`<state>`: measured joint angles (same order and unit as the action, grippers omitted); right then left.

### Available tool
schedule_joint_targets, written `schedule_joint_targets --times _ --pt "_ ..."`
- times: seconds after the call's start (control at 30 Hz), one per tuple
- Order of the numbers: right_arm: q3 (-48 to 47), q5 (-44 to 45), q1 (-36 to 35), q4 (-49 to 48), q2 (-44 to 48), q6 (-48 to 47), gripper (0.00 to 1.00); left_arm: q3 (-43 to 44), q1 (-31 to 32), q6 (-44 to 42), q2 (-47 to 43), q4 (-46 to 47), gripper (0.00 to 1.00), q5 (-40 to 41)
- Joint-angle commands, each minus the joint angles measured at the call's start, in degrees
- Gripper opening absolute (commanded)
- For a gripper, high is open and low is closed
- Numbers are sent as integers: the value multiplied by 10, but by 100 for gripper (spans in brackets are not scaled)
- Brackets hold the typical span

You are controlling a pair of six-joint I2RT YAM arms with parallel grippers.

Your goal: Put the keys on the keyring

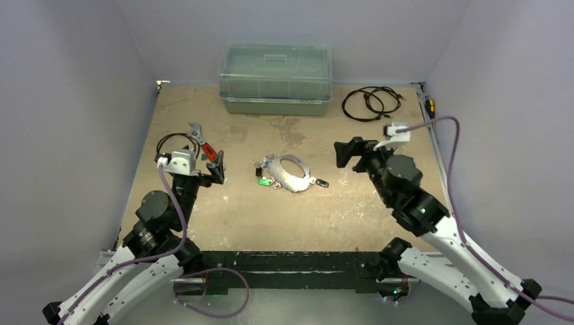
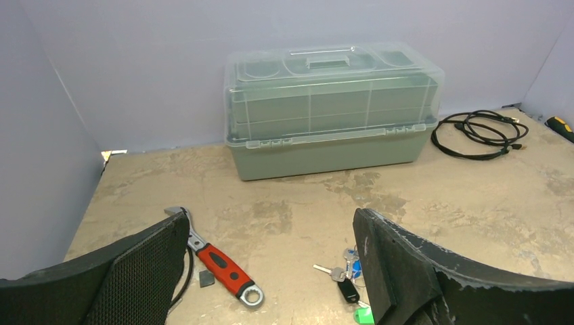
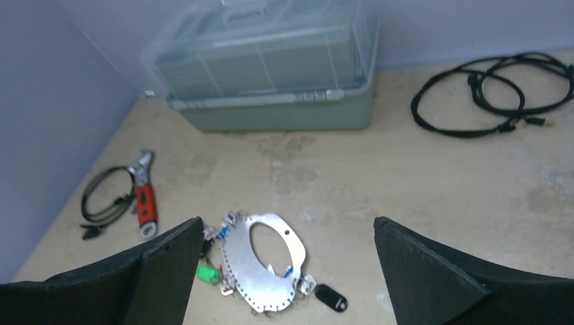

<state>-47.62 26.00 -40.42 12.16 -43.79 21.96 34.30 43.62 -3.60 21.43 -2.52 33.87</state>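
Top external view: keyring lies flat at mid-counter. Keys cluster against its left and near edges, with green and black tags showing. Left hand is released, left of the ring. Right hand is released, to its right. Neither touches it.

Item 1: your left claw. Jaws spread wide, nothing gripped, pointing forward.
Item 2: your right claw. Jaws spread wide, nothing gripped, pointing forward.
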Motion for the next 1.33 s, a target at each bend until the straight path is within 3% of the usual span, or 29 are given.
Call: schedule_joint_targets --times 0.0,0.27,0.47,0.73,1.3 --pt "48 12 3 -65 81 -30 99 10 -2 4 5 14 90 2" --pt "134 23 3 -143 218 -24 99 -47 -2 -36 35 96 97 32" --pt "161 23 3 -156 242 6 99 -109 -12 -69 99 194 99 79" --pt "193 11 3 -166 253 -1 99 -116 -72 -56 157 223 99 28" --pt "221 -32 3 -201 256 -26 99 -134 -75 -79 93 203 99 30"
